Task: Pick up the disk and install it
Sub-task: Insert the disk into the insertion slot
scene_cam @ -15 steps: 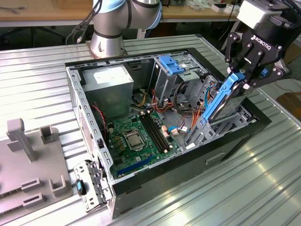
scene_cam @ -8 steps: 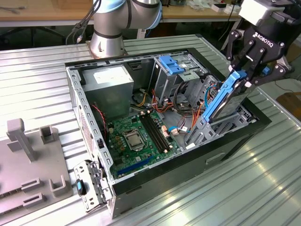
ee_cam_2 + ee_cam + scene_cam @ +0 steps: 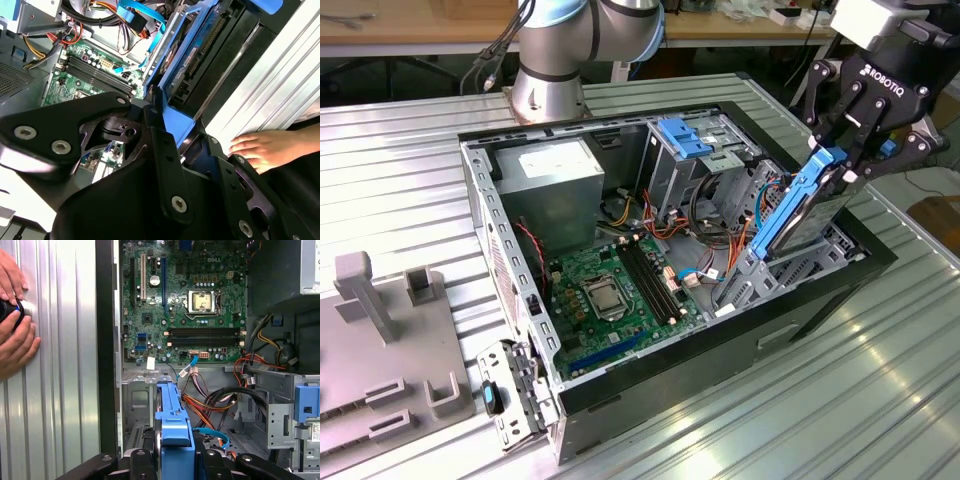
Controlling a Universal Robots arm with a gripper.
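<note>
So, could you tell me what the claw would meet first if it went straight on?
Most likely the drive bay in the case: the claw, shut on the disk, points down into it, with the disk's lower end at its opening. Depth is hard to judge.

The arm [image 3: 582,35] rises from its base — its claw [image 3: 845,158] tilted downward, clamped on the disk [image 3: 805,212].

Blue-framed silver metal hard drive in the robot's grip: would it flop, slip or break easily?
Probably stiff: the blue-framed silver metal hard drive looks straight though the jaws clamp only its upper end. Likely heavy for its size, being a metal slab. Slipping seems unlikely, since the jaws appear to close on its blue plastic frame, not bare metal.
</note>
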